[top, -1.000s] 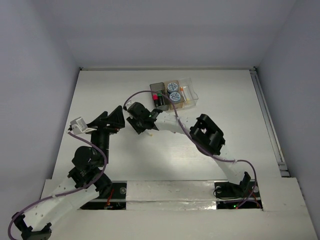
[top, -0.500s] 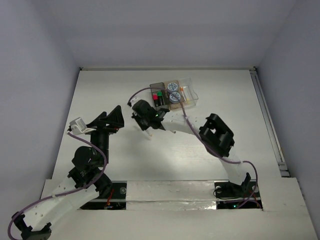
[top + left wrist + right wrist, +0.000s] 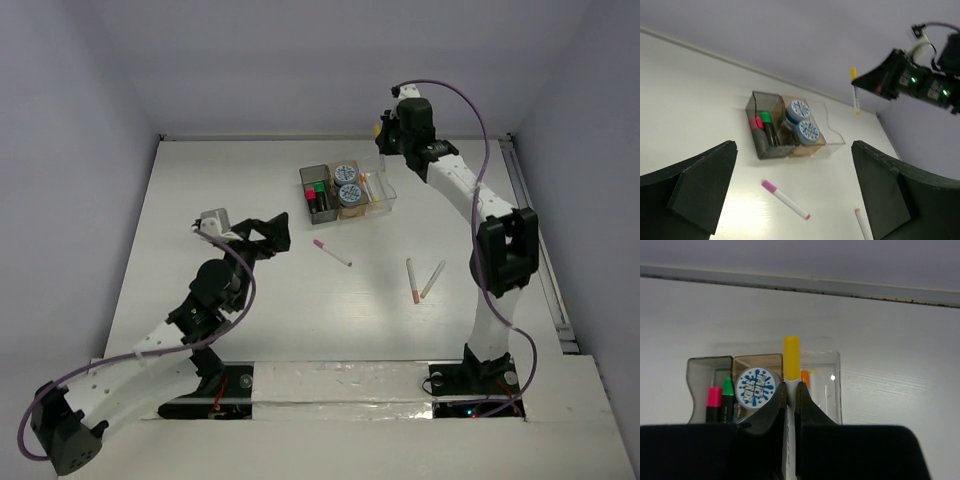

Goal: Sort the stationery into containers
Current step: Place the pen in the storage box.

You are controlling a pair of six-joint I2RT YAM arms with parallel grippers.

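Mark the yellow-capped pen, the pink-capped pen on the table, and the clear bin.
yellow-capped pen [image 3: 791,357], right wrist view, on its yellow cap.
pink-capped pen [image 3: 334,253], top view, middle of the barrel.
clear bin [image 3: 834,385], right wrist view, bare right part of the bin.

Tape rolls [image 3: 350,194] in middle bin [image 3: 757,361], markers [image 3: 771,137] seemingly in left bin [image 3: 771,152]; three pens [image 3: 332,252] nearer
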